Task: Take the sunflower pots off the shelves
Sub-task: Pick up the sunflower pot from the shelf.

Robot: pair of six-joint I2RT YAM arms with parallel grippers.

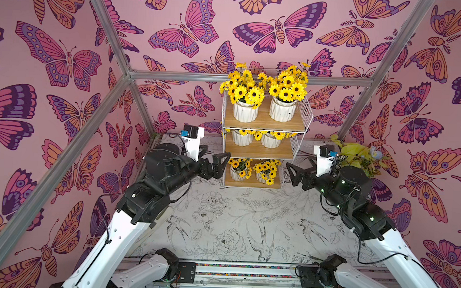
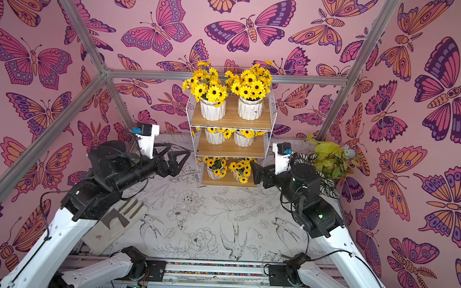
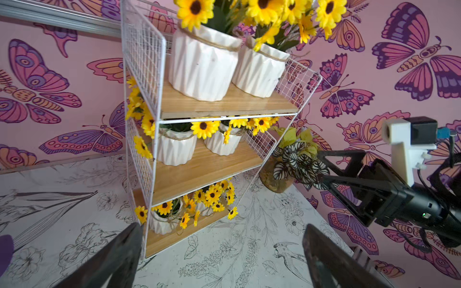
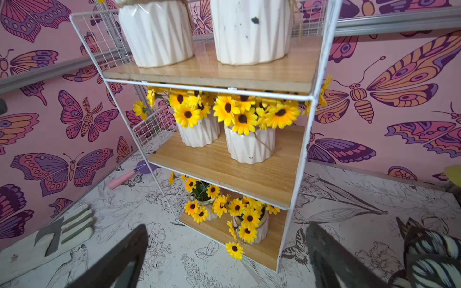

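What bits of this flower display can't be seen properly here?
- Middle-shelf sunflower pots: in both top views the shelves' top board hides most of their flowers.
- Top-shelf sunflower pots: right wrist view's edge cuts off their flowers.
- Striped plant: its pot hidden behind the right arm in both top views.
- Glove: partly under the left arm in a top view.
- Pink-handled tool: purple head partly behind the shelves' wire, right wrist view.
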